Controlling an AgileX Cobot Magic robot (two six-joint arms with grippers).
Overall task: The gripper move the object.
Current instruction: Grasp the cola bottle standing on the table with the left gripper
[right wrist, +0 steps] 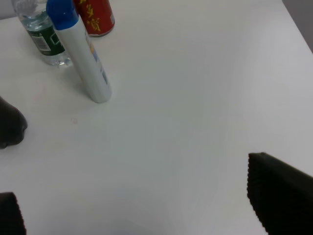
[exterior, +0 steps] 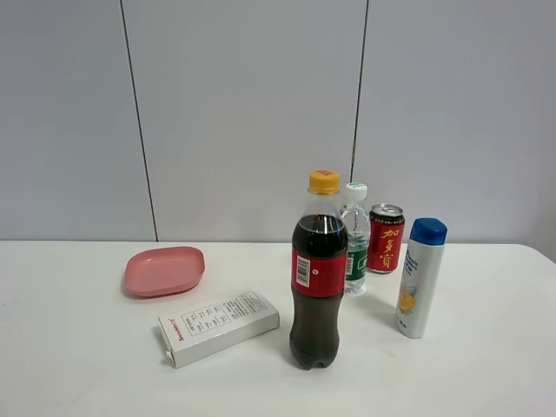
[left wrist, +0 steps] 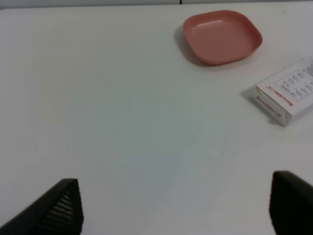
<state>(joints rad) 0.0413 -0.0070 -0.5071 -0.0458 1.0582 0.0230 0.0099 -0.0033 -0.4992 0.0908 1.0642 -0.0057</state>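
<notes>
The tall cola bottle [exterior: 319,278] with a red label and yellow-orange cap stands upright at the middle front of the white table [exterior: 69,365]. Only its dark base [right wrist: 10,128] shows at the edge of the right wrist view. Neither gripper shows in the exterior high view. My left gripper [left wrist: 176,210] is open and empty above bare table, its black fingertips [left wrist: 61,210] wide apart. My right gripper [right wrist: 144,210] is open and empty too, with the cola bottle's base off to one side of it.
A pink plate [exterior: 163,270] [left wrist: 222,36] and a white box [exterior: 219,327] [left wrist: 288,95] lie left of the cola bottle. Behind and right of it stand a green-labelled water bottle [exterior: 355,239] [right wrist: 41,34], a red can [exterior: 386,238] [right wrist: 95,14] and a white bottle with a blue cap [exterior: 420,278] [right wrist: 85,58].
</notes>
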